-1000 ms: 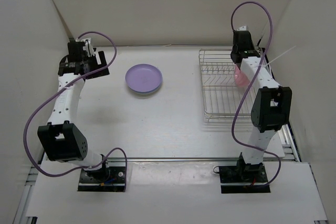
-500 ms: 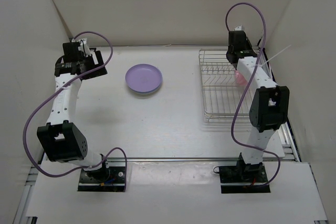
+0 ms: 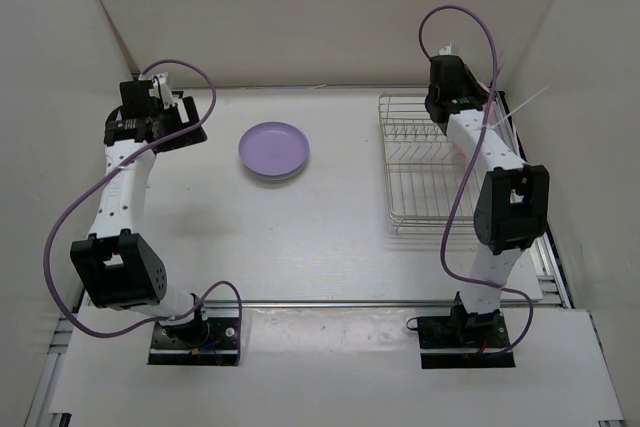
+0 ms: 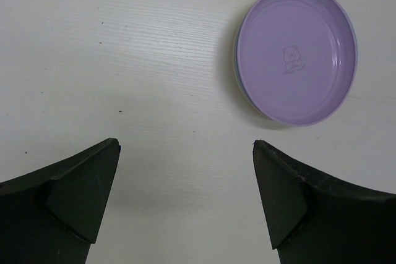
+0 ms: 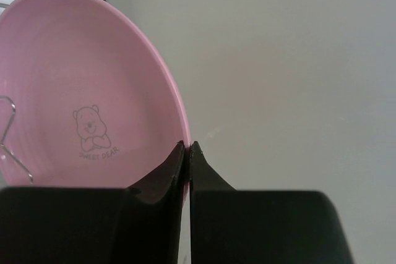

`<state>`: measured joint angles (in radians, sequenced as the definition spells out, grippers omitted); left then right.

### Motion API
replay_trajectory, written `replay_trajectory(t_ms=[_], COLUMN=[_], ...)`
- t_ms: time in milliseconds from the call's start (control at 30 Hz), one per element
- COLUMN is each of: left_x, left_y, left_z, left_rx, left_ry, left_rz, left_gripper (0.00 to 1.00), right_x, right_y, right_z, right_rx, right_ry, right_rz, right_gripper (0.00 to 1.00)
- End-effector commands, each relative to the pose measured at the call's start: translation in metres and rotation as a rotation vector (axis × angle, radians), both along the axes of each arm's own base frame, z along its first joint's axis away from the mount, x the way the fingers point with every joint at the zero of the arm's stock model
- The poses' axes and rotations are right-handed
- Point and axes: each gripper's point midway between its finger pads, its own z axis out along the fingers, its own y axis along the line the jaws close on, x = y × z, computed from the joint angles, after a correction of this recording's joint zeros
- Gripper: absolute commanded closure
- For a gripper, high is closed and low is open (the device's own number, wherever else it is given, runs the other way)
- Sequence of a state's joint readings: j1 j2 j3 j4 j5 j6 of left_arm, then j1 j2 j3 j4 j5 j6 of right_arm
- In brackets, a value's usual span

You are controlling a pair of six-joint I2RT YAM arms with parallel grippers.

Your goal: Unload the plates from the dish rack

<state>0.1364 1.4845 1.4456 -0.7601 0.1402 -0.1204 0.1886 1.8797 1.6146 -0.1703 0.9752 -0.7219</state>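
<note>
Right gripper [image 5: 187, 146] pinched shut on the rim of the round pink plastic plate [image 5: 74, 91], upright at the far end of the silver wire dish rack [image 3: 420, 177]: judged light, stiff, probably slick, so grip deep; left gripper [image 4: 185, 153] wide open, empty.

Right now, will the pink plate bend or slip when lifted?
Probably stiff: the pink plate looks perfectly round between the fingers. It may slip or swing, since only its smooth thin rim is pinched.
</note>
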Motion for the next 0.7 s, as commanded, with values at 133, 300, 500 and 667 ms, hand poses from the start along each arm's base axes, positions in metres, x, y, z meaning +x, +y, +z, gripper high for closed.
replay_trajectory(t_ms=[133,300,500,667], left_x=[-0.001,-0.001,-0.001,-0.021], left_y=[-0.007,-0.011,-0.038,-0.118], left_z=[0.009,0.009,0.015,0.039], left_rx=[-0.041,-0.034,-0.083,-0.306], left_ry=[-0.013,-0.015,-0.092,-0.178], left_rz=[-0.02,-0.049,-0.208,-0.608], left_gripper=[0.0,0.0,0.0,0.0], right_x=[-0.027,-0.042,-0.062,-0.077], right_y=[-0.011,-0.015,-0.01,0.053], right_z=[0.081,0.106,0.137,0.142], right_rx=[-0.072,-0.095,-0.027,0.385], right_ry=[-0.176,-0.228,-0.33,-0.278], right_rz=[-0.038,-0.051,-0.048,0.235], right_gripper=[1.0,1.0,1.0,1.0])
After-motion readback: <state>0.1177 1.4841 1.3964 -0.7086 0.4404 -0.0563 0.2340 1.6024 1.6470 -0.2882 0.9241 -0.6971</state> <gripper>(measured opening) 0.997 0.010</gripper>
